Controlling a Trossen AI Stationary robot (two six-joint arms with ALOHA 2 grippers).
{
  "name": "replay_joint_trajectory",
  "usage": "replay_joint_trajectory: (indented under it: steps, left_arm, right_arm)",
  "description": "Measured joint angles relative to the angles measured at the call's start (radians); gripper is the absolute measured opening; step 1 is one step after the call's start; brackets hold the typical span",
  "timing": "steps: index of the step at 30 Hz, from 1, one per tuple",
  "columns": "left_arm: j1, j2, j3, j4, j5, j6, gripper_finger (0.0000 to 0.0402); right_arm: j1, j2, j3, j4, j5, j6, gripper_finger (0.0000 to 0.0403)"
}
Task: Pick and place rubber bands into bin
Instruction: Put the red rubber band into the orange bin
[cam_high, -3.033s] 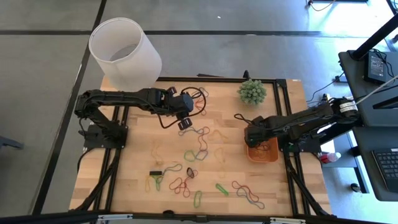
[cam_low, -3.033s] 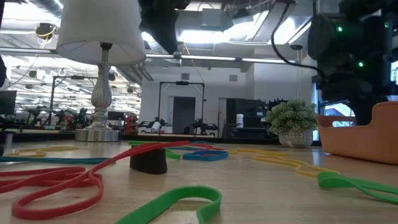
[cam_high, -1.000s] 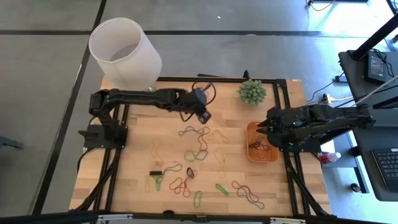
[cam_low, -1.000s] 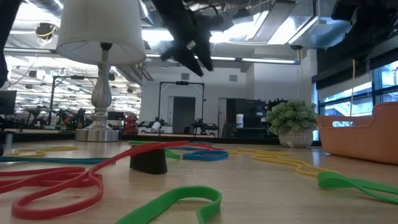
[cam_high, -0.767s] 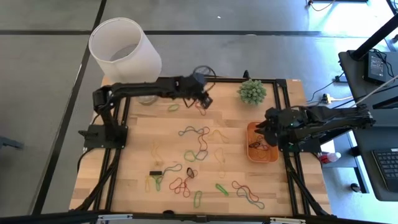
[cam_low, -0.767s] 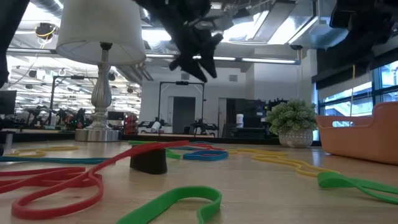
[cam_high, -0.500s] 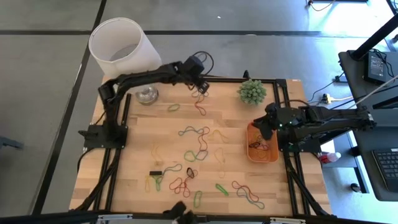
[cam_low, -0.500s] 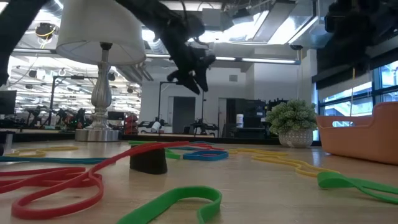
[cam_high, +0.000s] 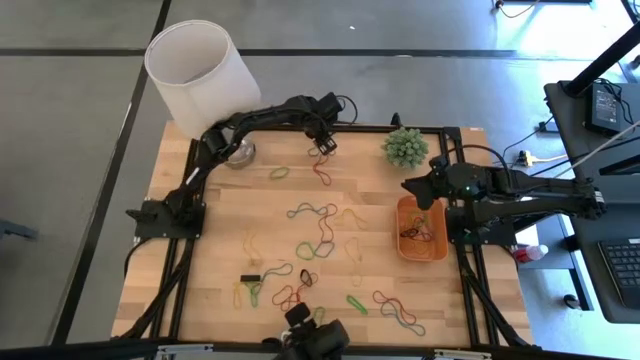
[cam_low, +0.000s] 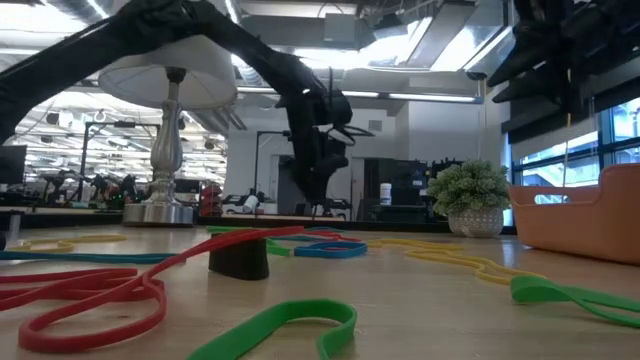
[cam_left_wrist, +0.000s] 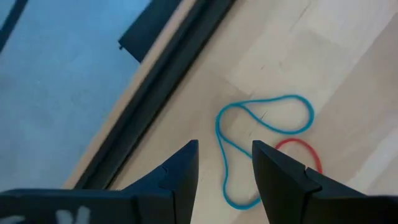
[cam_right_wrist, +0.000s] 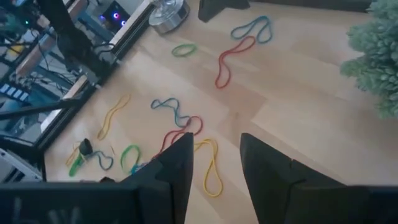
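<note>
Left claw (cam_high: 322, 143) hovers parted and empty at the counter's (cam_high: 200, 260) twelve o'clock over a blue rubber band (cam_left_wrist: 261, 134). Right claw (cam_high: 413, 190), parted, empty, hangs beside the bin (cam_high: 440, 250) at three o'clock.

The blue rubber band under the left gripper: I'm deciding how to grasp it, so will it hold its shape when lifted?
Probably not. The blue rubber band lies flat in a pinched, wavy loop, so it looks limp and should droop from the left gripper. It is very thin, so likely light and easy to miss. A red band touches it and might drag along.
</note>
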Motion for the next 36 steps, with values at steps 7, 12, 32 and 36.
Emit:
replay_joint_trajectory:
  steps: [7,12,32,36]
  left_arm:
    - [-0.011,0.02,-0.003,-0.003,0.027,-0.055,0.0143]
    - [-0.03,0.021,-0.003,0.005,0.01,-0.131,0.0143]
    - [-0.133,0.074,-0.004,0.068,-0.214,-0.652,0.0143]
    - [-0.15,0.078,-0.005,0.077,-0.284,-0.713,0.0143]
  right_arm:
    - [-0.005,0.007,0.0,0.0,0.0,0.04,0.0135]
    - [-0.005,0.007,0.0,0.0,0.0,0.038,0.0135]
    - [-0.005,0.006,0.0,-0.008,-0.071,-0.066,0.0135]
    - [-0.005,0.005,0.0,-0.009,-0.133,-0.098,0.0135]
